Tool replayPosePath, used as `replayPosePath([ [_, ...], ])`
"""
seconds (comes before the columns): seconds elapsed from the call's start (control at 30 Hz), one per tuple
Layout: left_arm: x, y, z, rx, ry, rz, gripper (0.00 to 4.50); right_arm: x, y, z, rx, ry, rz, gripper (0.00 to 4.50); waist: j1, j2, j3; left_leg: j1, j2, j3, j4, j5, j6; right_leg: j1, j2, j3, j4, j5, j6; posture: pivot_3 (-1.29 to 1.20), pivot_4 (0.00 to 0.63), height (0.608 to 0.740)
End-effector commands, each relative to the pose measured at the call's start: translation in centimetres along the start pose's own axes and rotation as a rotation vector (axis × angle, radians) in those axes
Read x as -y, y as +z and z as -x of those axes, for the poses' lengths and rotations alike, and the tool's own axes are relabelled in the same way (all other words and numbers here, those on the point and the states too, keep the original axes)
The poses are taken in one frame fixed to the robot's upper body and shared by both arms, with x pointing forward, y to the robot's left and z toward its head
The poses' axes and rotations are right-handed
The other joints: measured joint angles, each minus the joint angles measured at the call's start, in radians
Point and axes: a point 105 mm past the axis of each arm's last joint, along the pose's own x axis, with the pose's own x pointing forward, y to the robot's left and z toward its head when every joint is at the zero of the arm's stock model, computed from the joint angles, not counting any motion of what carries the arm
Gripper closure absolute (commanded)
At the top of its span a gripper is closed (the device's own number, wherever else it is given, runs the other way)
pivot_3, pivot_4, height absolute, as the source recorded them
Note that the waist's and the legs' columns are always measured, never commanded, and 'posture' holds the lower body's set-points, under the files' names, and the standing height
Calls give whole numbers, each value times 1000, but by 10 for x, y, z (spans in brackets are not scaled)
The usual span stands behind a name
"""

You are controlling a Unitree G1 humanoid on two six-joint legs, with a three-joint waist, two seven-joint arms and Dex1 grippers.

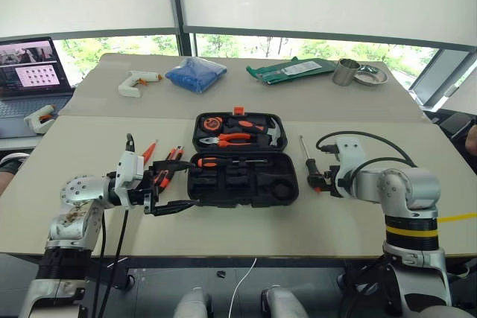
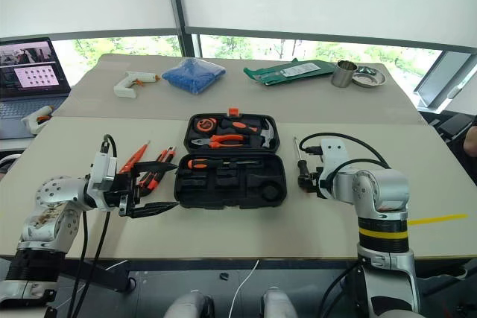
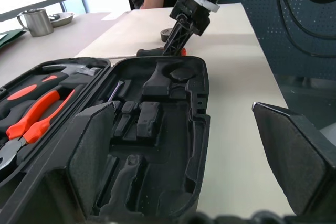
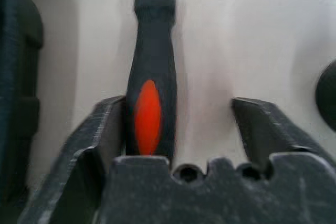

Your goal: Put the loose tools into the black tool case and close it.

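Note:
The black tool case (image 1: 283, 188) lies open at mid-table, with orange-handled pliers and a hammer in its far half and one screwdriver (image 1: 223, 161) in the near half. My right gripper (image 1: 317, 181) is to its right, tilted down over a loose screwdriver (image 4: 152, 93). Its jaws are open around the black-and-orange handle, which touches one finger (image 4: 100, 135). A small grey roll (image 3: 167, 35) lies beside it. My left gripper (image 1: 175, 190) hangs open and empty at the case's left side. Behind it lie more orange-and-black tools (image 1: 168, 163).
On the far table are a white glue gun (image 1: 136, 81), a blue bag (image 1: 195, 74), a green packet (image 1: 291, 71), a metal cup (image 1: 345, 72) and a metal dish (image 1: 370, 74). A laptop (image 1: 30, 72) stands at the far left.

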Motion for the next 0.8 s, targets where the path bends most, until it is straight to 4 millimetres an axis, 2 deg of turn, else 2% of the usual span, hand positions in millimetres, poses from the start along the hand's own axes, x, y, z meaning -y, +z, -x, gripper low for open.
replayPosePath([
  [0.03,-2,14,-5,48,-2,-27,0,6,4,5,54,-32,-28,2347,0,0,0,0,0,0,0,0,0,0,0,0,0,0,0,0,150,740],
  [0.17,-1,21,-9,93,-8,45,0,11,20,14,235,-64,-117,3463,0,0,0,0,0,0,0,0,0,0,0,0,0,0,0,0,150,740],
  [0.27,-3,24,-12,107,9,40,0,14,32,30,391,-79,-150,3465,0,0,0,0,0,-1,0,0,0,0,0,0,1,0,0,0,150,740],
  [0.33,-5,25,-13,118,39,30,0,0,47,46,527,-16,-66,3465,0,0,0,0,0,-2,0,0,0,0,0,0,1,0,0,0,150,740],
  [0.37,-5,25,-12,119,57,27,0,-12,57,54,608,35,33,3465,0,0,0,0,0,-2,0,0,0,0,0,0,0,0,0,0,150,740],
  [0.43,-7,20,-6,106,112,47,0,-56,78,76,789,177,452,3465,-5,2,1,0,0,-2,0,0,0,0,0,0,0,0,0,0,150,740],
  [0.5,-6,15,0,79,138,68,0,-90,71,81,843,321,812,3465,-20,3,2,2,-1,-2,0,0,0,0,-1,3,0,0,1,0,150,740],
  [0.53,-7,11,6,54,158,80,0,-101,68,78,831,394,934,3465,-26,3,2,4,-1,-2,-1,0,0,2,0,3,0,-1,1,0,150,740],
  [0.6,-8,6,19,21,208,92,0,-113,69,68,781,499,1091,3465,-38,3,2,8,1,-2,-2,0,0,4,2,3,0,-2,2,0,150,740],
  [0.7,-8,5,32,-7,248,92,0,-121,65,53,683,591,1239,3465,-38,2,3,10,4,-1,-2,1,-1,4,7,4,1,-2,0,0,150,740],
  [0.8,-4,3,42,-32,278,95,0,-122,65,32,583,597,1391,3465,-30,2,3,10,4,1,-1,1,-2,4,7,4,2,0,-4,0,150,740],
])
